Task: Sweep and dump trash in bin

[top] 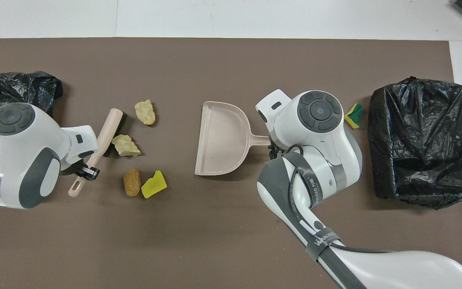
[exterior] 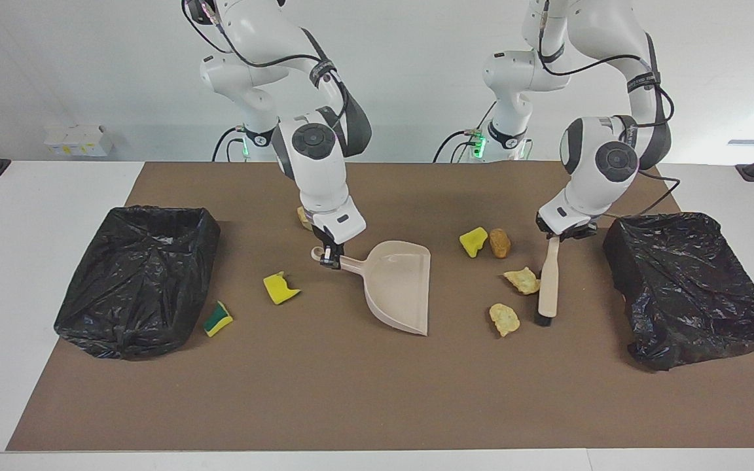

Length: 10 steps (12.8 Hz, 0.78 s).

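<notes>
Left gripper [exterior: 561, 232] clamped on the brush [exterior: 548, 284] handle — bristles down on the brown mat [exterior: 351, 392], touching a pale foam chunk [exterior: 522, 280]. Right gripper [exterior: 329, 256] clamped on the dustpan [exterior: 400, 284] handle — pan resting mid-mat, mouth toward the left arm's end. Remaining chunks lie scattered; a black-lined bin [exterior: 691, 288] at each end.

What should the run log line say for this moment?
left tool: shut on brush | right tool: shut on dustpan | brush against beige chunk
</notes>
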Motion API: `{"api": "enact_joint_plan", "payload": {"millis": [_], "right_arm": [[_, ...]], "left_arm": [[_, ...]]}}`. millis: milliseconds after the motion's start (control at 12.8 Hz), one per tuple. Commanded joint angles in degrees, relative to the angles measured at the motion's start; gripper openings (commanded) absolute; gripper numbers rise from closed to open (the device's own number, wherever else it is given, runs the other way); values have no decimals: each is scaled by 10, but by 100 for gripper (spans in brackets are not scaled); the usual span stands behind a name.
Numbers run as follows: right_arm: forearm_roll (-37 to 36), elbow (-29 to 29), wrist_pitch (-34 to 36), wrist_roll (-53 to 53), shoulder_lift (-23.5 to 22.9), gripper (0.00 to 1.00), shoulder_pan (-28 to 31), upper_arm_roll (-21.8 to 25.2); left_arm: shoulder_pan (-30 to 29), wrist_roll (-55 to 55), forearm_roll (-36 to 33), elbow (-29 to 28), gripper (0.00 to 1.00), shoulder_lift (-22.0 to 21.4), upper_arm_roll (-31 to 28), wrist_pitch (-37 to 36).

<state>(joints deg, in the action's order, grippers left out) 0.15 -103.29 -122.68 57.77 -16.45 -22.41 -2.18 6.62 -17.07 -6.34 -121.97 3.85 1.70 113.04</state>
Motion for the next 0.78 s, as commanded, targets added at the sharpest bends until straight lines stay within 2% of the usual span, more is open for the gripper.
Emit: {"api": "enact_joint_plan", "payload": {"millis": [0,391,547,703], "right_arm": [[-17,-17,-13,29,9,0,3,-1],[-17,-19,-33,28,-3,0,-1,-1],[-17,-19,-33,28,-2,0,-1,-1],[-17,-19,-32,28,-2,0,-2,-1]], "left_arm": [[22,-72,-2,-13,0,-17,-4,-11],[28,-94,-2,-12,0,-57,36,-75],[27,-103,-2,-2,0,-69,41,-76],[23,-122,-2,22,0,-60,38,-62]]}}
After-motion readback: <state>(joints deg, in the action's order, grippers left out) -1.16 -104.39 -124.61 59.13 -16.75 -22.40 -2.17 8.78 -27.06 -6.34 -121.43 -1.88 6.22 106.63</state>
